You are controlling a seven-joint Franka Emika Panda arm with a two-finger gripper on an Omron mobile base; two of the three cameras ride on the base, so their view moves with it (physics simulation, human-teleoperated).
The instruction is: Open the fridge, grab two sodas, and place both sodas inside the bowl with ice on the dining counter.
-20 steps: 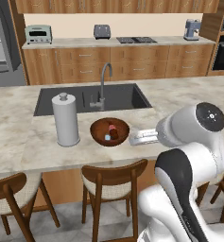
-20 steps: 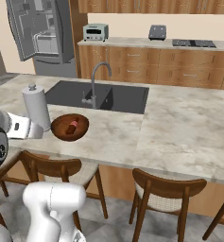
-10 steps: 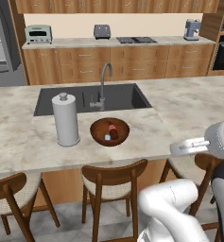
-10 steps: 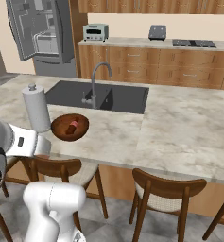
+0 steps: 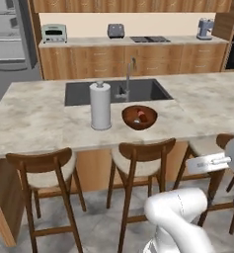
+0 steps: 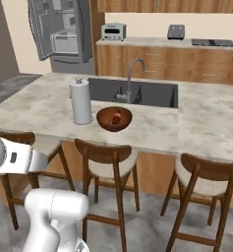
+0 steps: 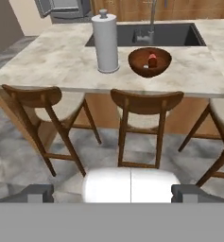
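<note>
The reddish-brown bowl stands on the beige dining counter, just in front of the dark sink. A soda with a red label lies inside it among pale bits; whether the blue can is among them I cannot tell. My gripper is open and holds nothing, its fingertips wide apart. It hangs well back from the counter, above counter height, above the stools. The grey fridge stands at the far left with a door open.
A white paper towel roll stands left of the bowl. Behind it are the sink and grey tap. Wooden stools line the counter's near side. Small appliances sit on the wall counter.
The hand has pulled back from the bowl, away from the counter and lower. The whole picture has shifted: the base has backed off, so more of the stools now shows.
</note>
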